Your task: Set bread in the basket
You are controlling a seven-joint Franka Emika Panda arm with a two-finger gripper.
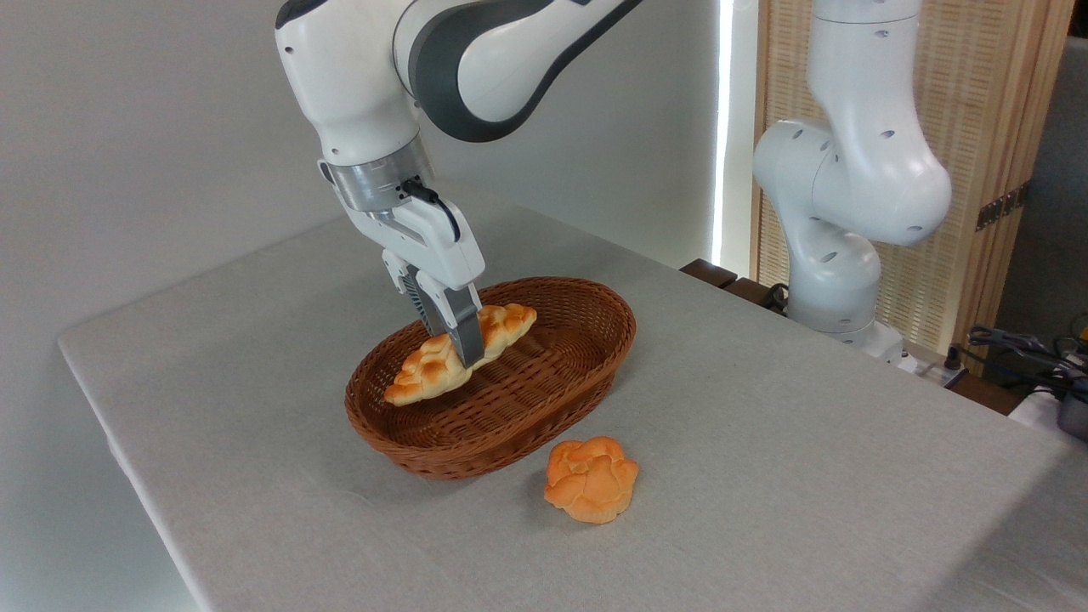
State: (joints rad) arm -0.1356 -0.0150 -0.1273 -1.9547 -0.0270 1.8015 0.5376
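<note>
The bread (432,364), a long braided loaf with golden-brown bumps, lies lengthwise inside the reddish-brown wicker basket (557,398) at the table's middle. My gripper (463,353) reaches down into the basket from above and is opening around the bread at its middle; the near finger (467,333) covers part of the loaf. I cannot tell whether the loaf rests on the basket floor or hangs just above it.
A small round orange knotted bun (592,478) sits on the grey tablecloth just in front of the basket. A second white robot arm (841,195) stands at the back right by a wooden screen. Cables lie at the far right edge.
</note>
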